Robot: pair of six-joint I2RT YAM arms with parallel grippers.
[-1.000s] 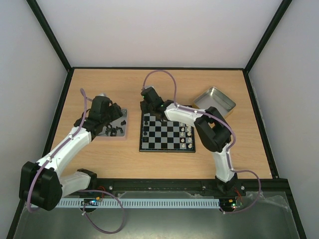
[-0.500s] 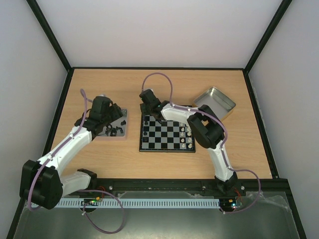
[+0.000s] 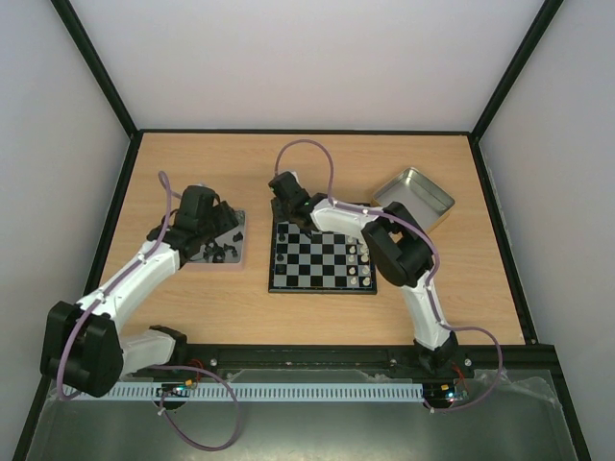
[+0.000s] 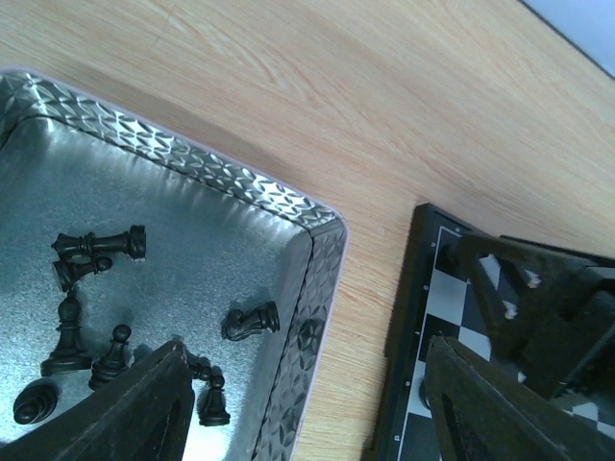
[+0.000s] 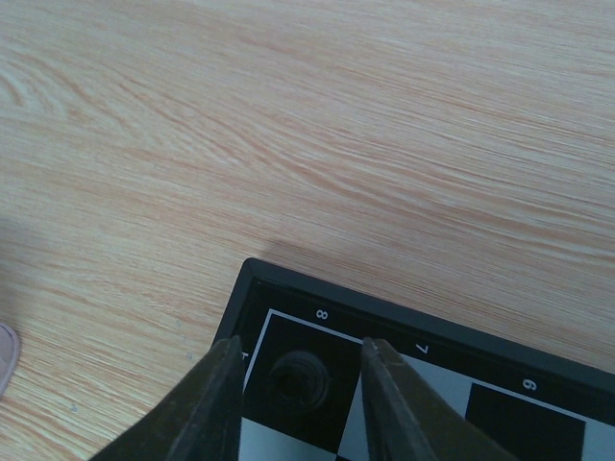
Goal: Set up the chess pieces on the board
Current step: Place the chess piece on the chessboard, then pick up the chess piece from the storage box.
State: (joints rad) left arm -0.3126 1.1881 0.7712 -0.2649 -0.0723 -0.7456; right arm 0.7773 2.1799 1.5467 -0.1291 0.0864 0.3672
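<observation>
Straddling black piece (image 5: 293, 377) on board (image 5: 384, 312) corner, frame lower left, right pincer (image 5: 300, 348) slightly spread, probably seating it; left pincer (image 4: 307, 351) gapes over tray (image 4: 240, 182), likely choosing next.

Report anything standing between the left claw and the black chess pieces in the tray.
Nothing visible does. The left claw hangs open over one wall of the metal tray, and the black chess pieces lie loose and uncovered on the tray floor beside it.

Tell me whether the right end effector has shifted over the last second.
Yes. In the top view the right end effector edged slightly left, towards the far-left corner of the board.
</observation>
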